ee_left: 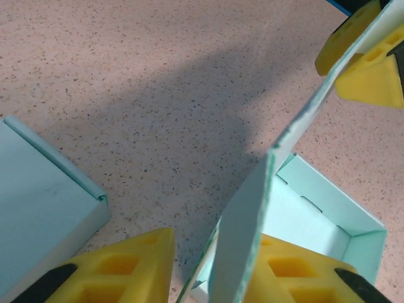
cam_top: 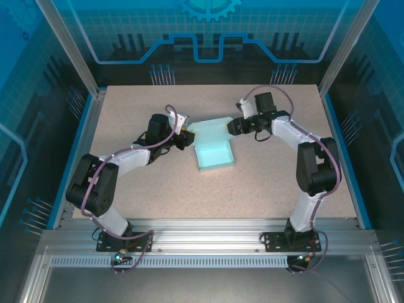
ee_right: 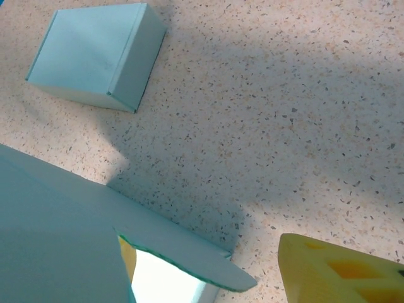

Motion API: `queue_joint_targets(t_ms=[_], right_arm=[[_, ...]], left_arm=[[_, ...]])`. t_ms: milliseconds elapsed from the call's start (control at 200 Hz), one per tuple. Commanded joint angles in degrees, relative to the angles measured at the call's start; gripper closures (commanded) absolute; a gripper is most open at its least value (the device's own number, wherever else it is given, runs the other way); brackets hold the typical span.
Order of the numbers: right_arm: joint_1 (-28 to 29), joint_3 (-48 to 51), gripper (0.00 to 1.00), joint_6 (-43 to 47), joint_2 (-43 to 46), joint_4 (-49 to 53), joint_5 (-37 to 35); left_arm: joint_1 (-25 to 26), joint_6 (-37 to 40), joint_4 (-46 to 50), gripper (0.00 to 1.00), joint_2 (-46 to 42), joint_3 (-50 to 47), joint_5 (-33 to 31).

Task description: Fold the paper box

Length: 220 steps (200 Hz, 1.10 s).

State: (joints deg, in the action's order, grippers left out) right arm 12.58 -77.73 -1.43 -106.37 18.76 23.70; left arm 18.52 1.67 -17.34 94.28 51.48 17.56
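Left claw [ee_left: 214, 252] first, since it is nearest: its two yellow fingers [ee_left: 126, 271] stand spread, with an upright flap [ee_left: 243, 221] of the pale teal paper box [cam_top: 213, 151] rising between them. The flap leans against one finger, and bare table [ee_left: 126, 76] shows between it and the other, so nothing is pinched there. On one side of that claw an open tray [ee_left: 322, 221] of the same paper sits low on the table, its inside walls showing. On the other side a closed-looking teal box piece [ee_left: 38, 208] lies flat, clear of the flap; I cannot tell whether it joins the rest.

Further along, the flap runs away as a thin edge to the right claw [ee_left: 355, 60]. That one straddles the far end, one yellow finger on each face. From its own wrist camera, speckled table is visible between the flap's edge and one finger, so it too looks parted rather than clamped.

From above, the box sits mid-table, between the two claws. Beyond it is bare tabletop, then the blue back panel [cam_top: 202, 31] of the enclosure.
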Motion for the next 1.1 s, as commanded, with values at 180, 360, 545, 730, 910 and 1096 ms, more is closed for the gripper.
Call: queue_joint_targets(t_ms=[180,360,545,730,910,1096], right_arm=[[0.8,-0.5,0.53,0.5,-0.5,0.2,0.3],[1.6,0.4,0.65,0.3,0.1,0.1,-1.4],[3.7,1.0,0.76,-0.9,0.5,-0.4,-5.2],[6.3,3.9,0.84,-3.3,3.1,-2.5,-9.8],[8.2,7.7,0.88,-6.5,6.5,-6.1,-13.1],[10.1,9.7,1.00,-8.5,7.7,-7.7,-19.1]], left_arm=[[0.0,0.6,2.7,0.76,0.8,2.0,3.0],[0.9,2.1,5.3,0.78,0.3,2.3,0.7],[2.7,2.3,6.1,0.88,0.9,3.3,-2.1],[4.8,0.7,6.0,0.95,0.9,4.4,-8.8],[6.9,-1.8,4.4,0.96,1.1,5.0,-15.6],[7.1,-7.9,1.9,0.93,0.6,4.9,-17.2]])
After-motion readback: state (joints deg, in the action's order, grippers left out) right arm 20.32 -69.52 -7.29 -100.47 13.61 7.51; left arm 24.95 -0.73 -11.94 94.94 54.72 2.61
